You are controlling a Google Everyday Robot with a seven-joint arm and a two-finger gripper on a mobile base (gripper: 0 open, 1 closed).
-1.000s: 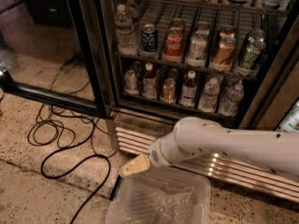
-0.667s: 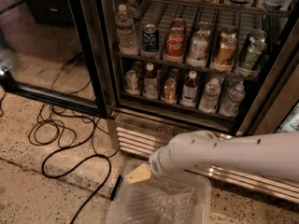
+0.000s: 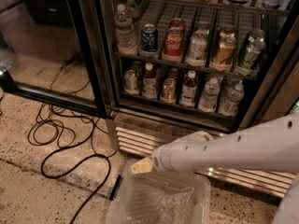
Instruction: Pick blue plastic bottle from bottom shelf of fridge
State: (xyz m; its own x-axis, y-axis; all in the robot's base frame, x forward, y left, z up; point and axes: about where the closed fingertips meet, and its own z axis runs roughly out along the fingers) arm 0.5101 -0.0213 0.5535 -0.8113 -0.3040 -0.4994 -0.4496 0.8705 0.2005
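The fridge (image 3: pixel 105 55) stands with its glass door swung open to the left. On the bottom shelf (image 3: pixel 177 105), second lane from the left, stands the blue plastic bottle (image 3: pixel 149 80): white cap, dark body, pale label. A similar white-capped bottle (image 3: pixel 189 87) stands two lanes to the right. My white arm reaches in from the right, low in front of the base grille. My gripper (image 3: pixel 140 166), a tan tip, hangs over the far rim of a clear bin. It is well below the shelf and holds nothing that I can see.
A clear plastic bin (image 3: pixel 159 197) with bubble wrap sits on the floor under the arm. Black cables (image 3: pixel 70 148) loop across the floor at left. Cans (image 3: pixel 168 90) and clear water bottles (image 3: pixel 231 97) share the bottom shelf. Soda cans (image 3: pixel 174 45) fill the rack above. The louvred grille (image 3: pixel 135 141) lies beneath.
The arm has shifted a little in front of the grille. The gripper tip dipped slightly, still over the bin's far rim. Nothing on the shelves has moved.
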